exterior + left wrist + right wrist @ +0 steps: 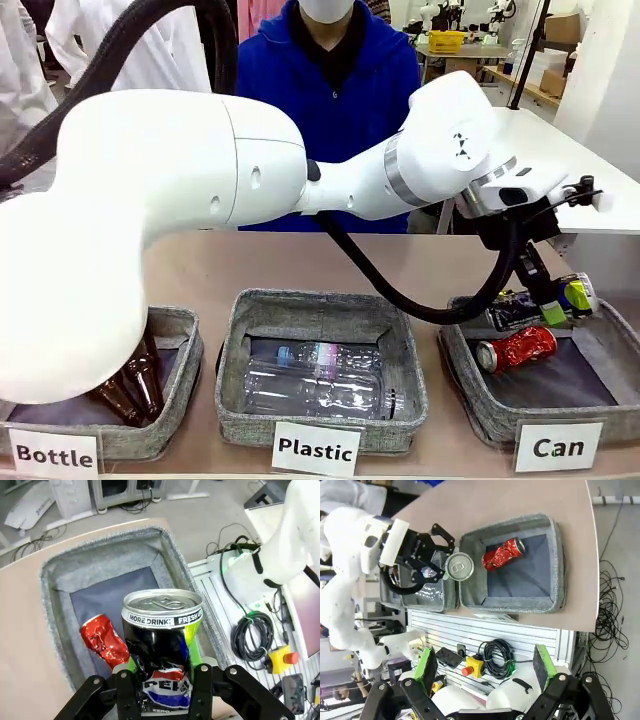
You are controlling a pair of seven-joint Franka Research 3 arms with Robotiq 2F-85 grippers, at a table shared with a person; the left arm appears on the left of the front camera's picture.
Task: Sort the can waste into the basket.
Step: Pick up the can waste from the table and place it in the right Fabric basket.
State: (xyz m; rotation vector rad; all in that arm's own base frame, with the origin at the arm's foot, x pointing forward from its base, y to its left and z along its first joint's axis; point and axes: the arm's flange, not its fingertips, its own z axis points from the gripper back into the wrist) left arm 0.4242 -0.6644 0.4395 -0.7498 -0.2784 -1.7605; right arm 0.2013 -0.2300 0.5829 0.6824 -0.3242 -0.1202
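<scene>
Two dented metal drink cans show at the right end of the table: a shiny red can (517, 348) lying on its side on the dark base of the shallow grey woven-fabric basket (470, 392) with the white "Can" card (557, 446), and a dark can with blue, white and yellow-green print (162, 645) held above that basket. The left gripper (162, 690) is clamped on the dark can's lower body, its green-padded fingers (201, 680) pressing either side, silver top facing the wrist camera. In the front view the left arm (200, 170) reaches across to the right with the dark can over the basket's far side, right of its middle. The right gripper (482, 672) stands wide apart and empty, high above the table. Clear plastic bottles (315, 378) lie in the middle "Plastic" bin (318, 425); brown glass bottles (130, 385) fill the "Bottle" bin (175, 400).
</scene>
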